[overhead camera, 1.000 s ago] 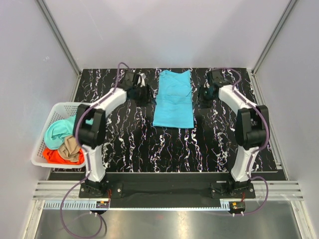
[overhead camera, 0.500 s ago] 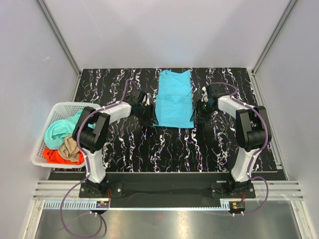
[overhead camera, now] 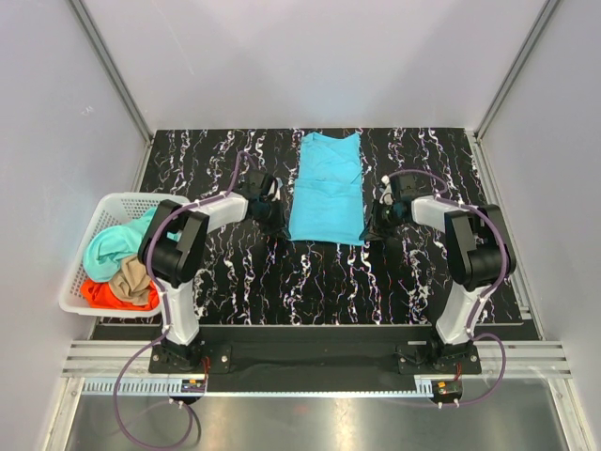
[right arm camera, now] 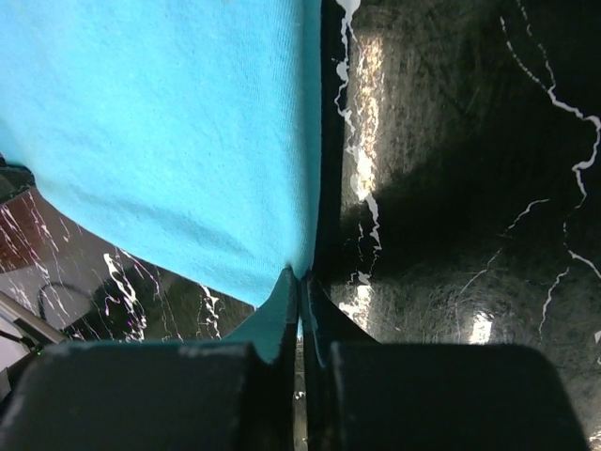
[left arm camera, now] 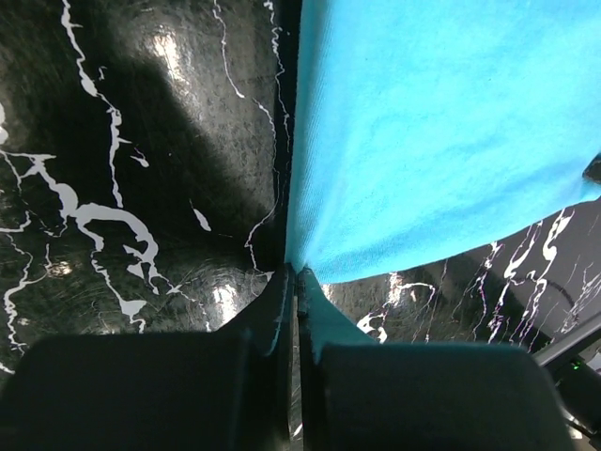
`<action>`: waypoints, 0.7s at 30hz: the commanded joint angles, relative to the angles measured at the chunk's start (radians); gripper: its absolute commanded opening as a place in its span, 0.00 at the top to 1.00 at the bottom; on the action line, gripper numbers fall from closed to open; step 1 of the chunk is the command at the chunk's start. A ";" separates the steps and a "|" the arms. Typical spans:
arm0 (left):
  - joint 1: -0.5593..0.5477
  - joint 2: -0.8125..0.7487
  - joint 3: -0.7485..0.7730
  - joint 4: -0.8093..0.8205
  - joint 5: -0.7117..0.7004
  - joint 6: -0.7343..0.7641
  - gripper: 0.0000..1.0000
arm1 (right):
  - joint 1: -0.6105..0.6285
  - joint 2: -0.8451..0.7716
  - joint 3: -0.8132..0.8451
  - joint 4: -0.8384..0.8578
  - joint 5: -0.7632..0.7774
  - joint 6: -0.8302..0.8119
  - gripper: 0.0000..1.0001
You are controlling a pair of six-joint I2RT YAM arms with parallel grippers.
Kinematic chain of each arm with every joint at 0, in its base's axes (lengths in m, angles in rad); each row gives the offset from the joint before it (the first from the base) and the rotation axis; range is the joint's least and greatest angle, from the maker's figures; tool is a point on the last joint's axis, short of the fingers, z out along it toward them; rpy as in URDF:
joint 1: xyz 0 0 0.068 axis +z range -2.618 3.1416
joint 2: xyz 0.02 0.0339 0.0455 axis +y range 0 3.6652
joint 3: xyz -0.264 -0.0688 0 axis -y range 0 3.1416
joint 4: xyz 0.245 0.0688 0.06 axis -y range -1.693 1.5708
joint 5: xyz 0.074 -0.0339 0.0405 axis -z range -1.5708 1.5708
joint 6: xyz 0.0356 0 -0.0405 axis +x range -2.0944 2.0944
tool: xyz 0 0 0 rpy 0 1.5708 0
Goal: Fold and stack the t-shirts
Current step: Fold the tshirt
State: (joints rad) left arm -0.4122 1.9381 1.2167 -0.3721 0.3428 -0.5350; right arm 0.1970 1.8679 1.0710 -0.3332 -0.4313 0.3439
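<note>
A bright cyan t-shirt (overhead camera: 327, 188) lies folded into a long strip in the middle of the black marbled table, running from the far edge toward me. My left gripper (overhead camera: 279, 224) is shut on its near left corner; in the left wrist view the cyan t-shirt (left arm camera: 432, 132) edge is pinched between the closed fingers of the left gripper (left arm camera: 293, 274). My right gripper (overhead camera: 373, 228) is shut on the near right corner, and the right wrist view shows the cyan t-shirt (right arm camera: 169, 132) caught in the right gripper (right arm camera: 302, 275).
A white lattice basket (overhead camera: 113, 199) stands at the table's left edge. It holds a mint-teal t-shirt (overhead camera: 108, 246), a tan t-shirt (overhead camera: 134, 277) and an orange-red t-shirt (overhead camera: 101, 294). Grey walls close in the table on three sides.
Both grippers came down and toward me from beside the shirt's middle to its near corners. Their jaws, open before, have shut on the cloth.
</note>
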 commanded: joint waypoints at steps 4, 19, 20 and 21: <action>-0.008 -0.037 -0.065 -0.033 -0.060 -0.028 1.00 | 0.005 -0.039 -0.095 0.002 0.088 0.003 1.00; -0.017 -0.143 -0.154 -0.008 -0.014 -0.042 0.52 | 0.005 -0.158 -0.186 -0.016 0.055 0.076 0.54; -0.017 -0.133 -0.157 -0.002 -0.013 -0.043 0.51 | 0.007 -0.156 -0.183 -0.020 0.060 0.079 0.54; -0.017 -0.128 -0.161 0.013 -0.011 -0.051 0.50 | 0.005 -0.147 -0.180 -0.018 0.057 0.084 0.54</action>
State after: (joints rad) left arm -0.4252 1.8164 1.0744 -0.3763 0.3553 -0.5842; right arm 0.2016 1.7176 0.9066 -0.2955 -0.4232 0.4202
